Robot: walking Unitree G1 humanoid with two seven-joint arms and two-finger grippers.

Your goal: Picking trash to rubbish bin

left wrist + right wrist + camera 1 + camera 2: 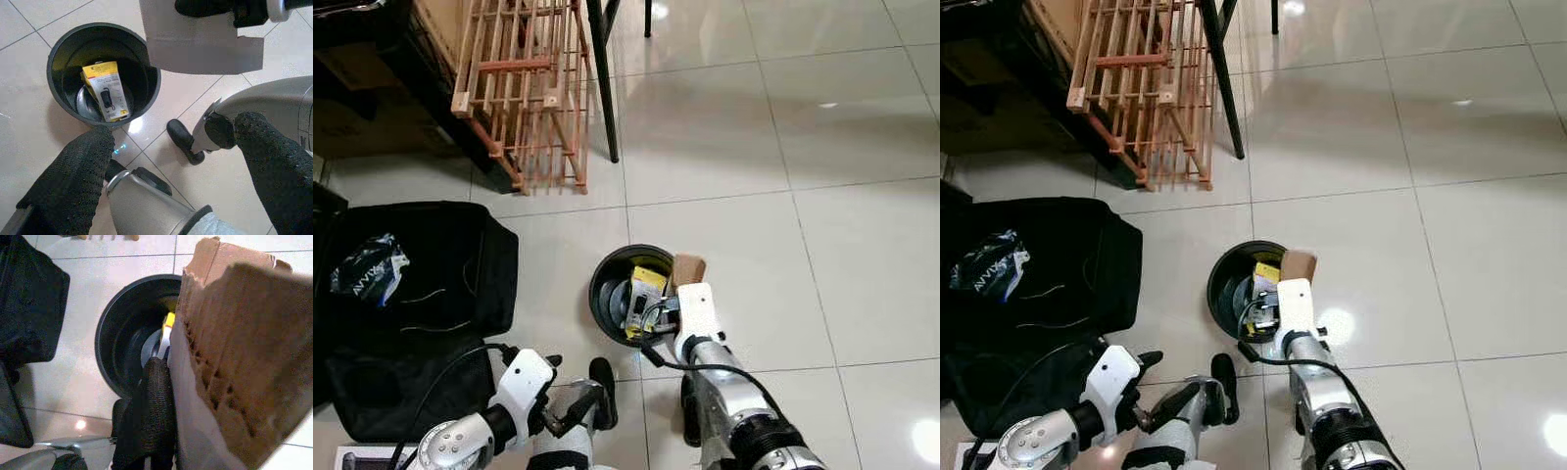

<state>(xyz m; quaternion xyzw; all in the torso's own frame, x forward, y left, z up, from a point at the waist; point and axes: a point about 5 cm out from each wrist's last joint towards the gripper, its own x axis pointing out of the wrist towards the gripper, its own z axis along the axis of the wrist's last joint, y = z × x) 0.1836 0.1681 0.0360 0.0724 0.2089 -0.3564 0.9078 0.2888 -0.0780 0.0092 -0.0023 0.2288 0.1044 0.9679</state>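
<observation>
One torn piece of brown corrugated cardboard point(234, 347), light, stiff and best pinched at its edge, sits clenched in the right gripper point(683, 289) fingers over the round black plastic bin point(607, 284); the left gripper point(570, 406) fingers hang released.

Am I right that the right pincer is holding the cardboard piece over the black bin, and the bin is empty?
Not empty. The left wrist view shows a yellow box lying inside the black bin. The right pincer does hold the cardboard piece over it.

cardboard piece point(234, 357) cut off at frame edge, hiding one side of bin point(128, 328), far fingers hidden
</observation>
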